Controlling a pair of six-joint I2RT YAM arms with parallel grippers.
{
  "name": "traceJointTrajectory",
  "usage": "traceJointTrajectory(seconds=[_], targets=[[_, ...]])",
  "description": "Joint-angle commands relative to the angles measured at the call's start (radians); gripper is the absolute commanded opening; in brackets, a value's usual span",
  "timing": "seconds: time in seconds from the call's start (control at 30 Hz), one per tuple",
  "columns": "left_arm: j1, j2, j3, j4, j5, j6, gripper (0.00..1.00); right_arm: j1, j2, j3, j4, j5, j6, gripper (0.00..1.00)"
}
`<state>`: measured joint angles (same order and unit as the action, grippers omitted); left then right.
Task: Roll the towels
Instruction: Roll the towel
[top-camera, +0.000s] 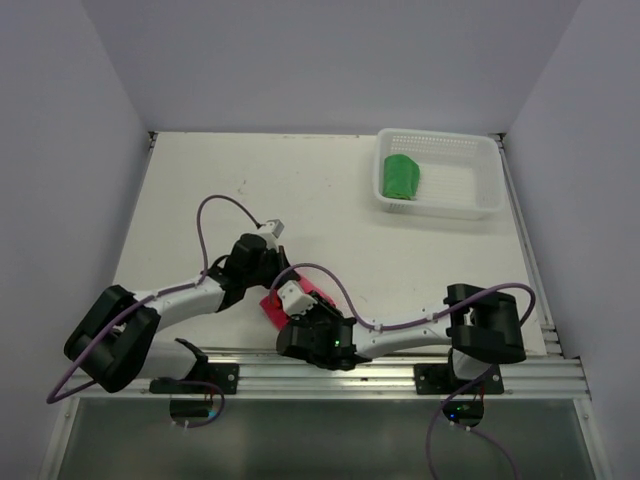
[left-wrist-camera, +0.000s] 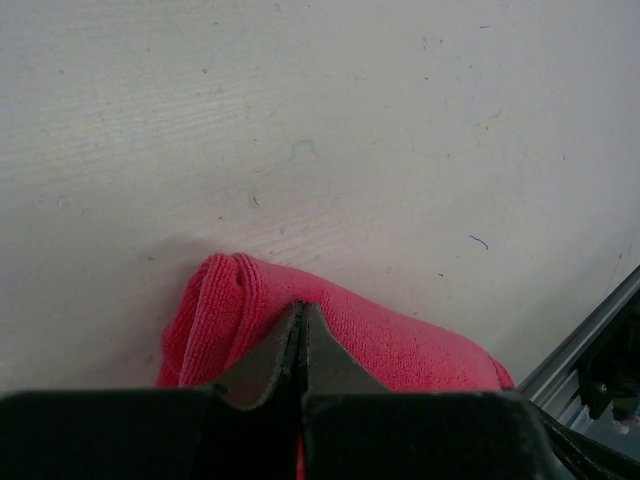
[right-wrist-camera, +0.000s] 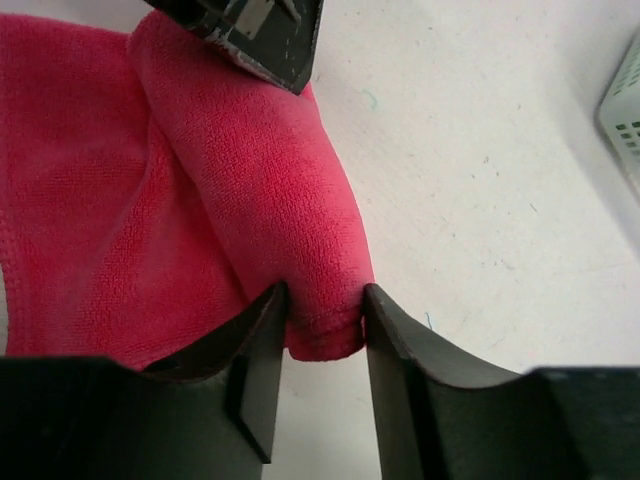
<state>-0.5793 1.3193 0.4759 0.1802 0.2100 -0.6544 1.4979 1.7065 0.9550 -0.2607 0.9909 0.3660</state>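
The pink-red towel (top-camera: 271, 306) lies near the table's front edge, partly rolled, with a flat part beside the roll (right-wrist-camera: 80, 180). My right gripper (right-wrist-camera: 322, 295) straddles the near end of the roll (right-wrist-camera: 270, 170), one finger on each side. My left gripper (left-wrist-camera: 302, 306) is shut at the roll's far end, with a thin strip of red cloth between its jaws; the towel (left-wrist-camera: 400, 345) bulges under it. In the top view both grippers meet over the towel, the left (top-camera: 272, 278) and the right (top-camera: 298, 300). The green towel (top-camera: 400, 178) sits rolled in the basket.
The clear mesh basket (top-camera: 470, 195) stands at the back right; its corner shows in the right wrist view (right-wrist-camera: 625, 110). The aluminium rail (top-camera: 400, 365) runs along the front edge, close in front of the towel. A purple cable loops over each arm.
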Motion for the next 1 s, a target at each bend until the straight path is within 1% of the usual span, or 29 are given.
traceJointTrajectory(seconds=[0.0,0.13,0.2,0.33,0.4,0.47,0.5,0.53,0.57,0.6,0.63,0.67,0.8,0.9,0.97], targets=[[-0.005,0.026,-0.040,-0.022,-0.052,0.001,0.00,-0.005,-0.090,-0.021,0.040,-0.043,0.051,0.42],[-0.005,0.020,-0.063,-0.015,-0.058,-0.004,0.00,-0.043,-0.197,-0.088,0.106,-0.145,0.090,0.47],[-0.005,0.015,-0.068,-0.012,-0.058,-0.005,0.00,-0.067,-0.264,-0.123,0.141,-0.222,0.114,0.49],[-0.005,-0.011,-0.086,-0.008,-0.070,-0.013,0.00,-0.132,-0.346,-0.159,0.169,-0.282,0.129,0.51],[-0.004,-0.018,-0.091,-0.010,-0.073,-0.014,0.00,-0.166,-0.393,-0.185,0.190,-0.348,0.152,0.52],[-0.005,-0.029,-0.094,-0.011,-0.083,-0.017,0.00,-0.240,-0.426,-0.212,0.224,-0.417,0.178,0.53],[-0.004,-0.034,-0.097,-0.012,-0.087,-0.019,0.00,-0.273,-0.448,-0.241,0.256,-0.520,0.207,0.53],[-0.005,-0.044,-0.102,-0.012,-0.092,-0.022,0.00,-0.336,-0.456,-0.252,0.256,-0.562,0.223,0.54],[-0.005,-0.048,-0.103,-0.010,-0.092,-0.024,0.00,-0.361,-0.459,-0.263,0.290,-0.598,0.241,0.54],[-0.005,-0.051,-0.108,-0.008,-0.095,-0.024,0.00,-0.387,-0.459,-0.278,0.316,-0.685,0.267,0.54],[-0.005,-0.060,-0.111,-0.007,-0.098,-0.025,0.00,-0.427,-0.455,-0.285,0.331,-0.725,0.278,0.54],[-0.005,-0.063,-0.114,-0.005,-0.098,-0.025,0.00,-0.441,-0.446,-0.288,0.337,-0.754,0.293,0.55],[-0.005,-0.068,-0.128,0.004,-0.103,-0.031,0.00,-0.473,-0.387,-0.298,0.350,-0.825,0.347,0.55],[-0.005,-0.068,-0.131,0.010,-0.098,-0.037,0.00,-0.476,-0.340,-0.326,0.431,-0.885,0.373,0.55],[-0.007,-0.069,-0.134,0.011,-0.100,-0.037,0.00,-0.476,-0.305,-0.326,0.433,-0.906,0.376,0.55]])
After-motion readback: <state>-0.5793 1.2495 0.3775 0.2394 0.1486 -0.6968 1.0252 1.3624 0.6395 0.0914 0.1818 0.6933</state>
